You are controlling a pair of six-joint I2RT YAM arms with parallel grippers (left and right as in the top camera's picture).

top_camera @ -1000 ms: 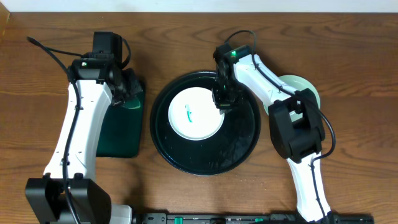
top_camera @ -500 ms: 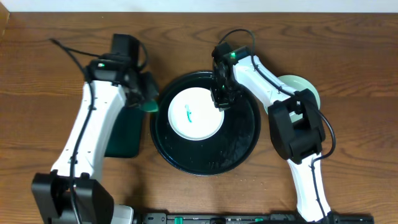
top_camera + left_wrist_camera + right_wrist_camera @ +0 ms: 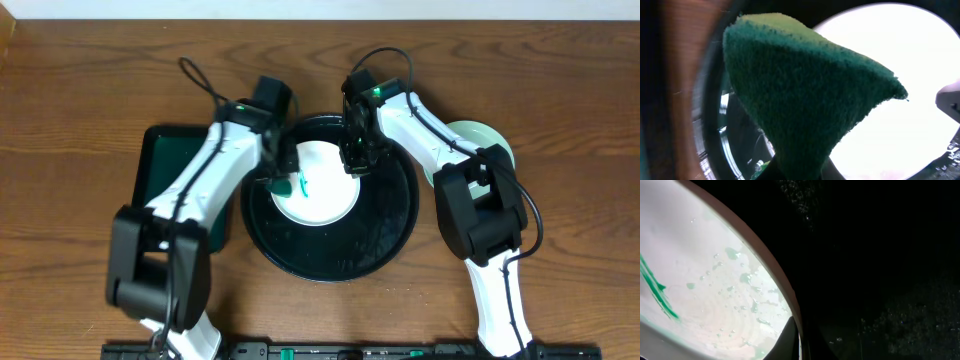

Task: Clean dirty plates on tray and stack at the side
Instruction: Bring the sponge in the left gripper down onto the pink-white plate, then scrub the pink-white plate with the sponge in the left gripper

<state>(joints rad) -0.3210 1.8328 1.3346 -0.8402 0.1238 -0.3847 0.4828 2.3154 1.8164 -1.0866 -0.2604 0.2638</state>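
Note:
A white plate [image 3: 320, 190] with a teal smear [image 3: 303, 183] lies in the upper left part of the black tray [image 3: 385, 225]. My left gripper [image 3: 285, 172] is over the plate's left edge, shut on a green sponge [image 3: 800, 90] that hangs above the plate [image 3: 925, 100]. My right gripper [image 3: 355, 162] is shut on the plate's right rim. In the right wrist view the rim [image 3: 785, 295] runs between the fingers, and the wet plate [image 3: 705, 275] shows droplets and the smear [image 3: 655, 291]. A pale mint plate [image 3: 495, 138] sits right of the tray, partly hidden by the right arm.
A dark green rectangular tray [image 3: 160, 170] lies left of the black tray, partly under the left arm. The black tray's floor [image 3: 880, 255] is wet with droplets. Wooden table surrounds both trays.
The left arm swung right from the green rectangular tray, carrying the sponge to the plate's left edge. The right gripper closed the last bit onto the plate's rim and stayed in place.

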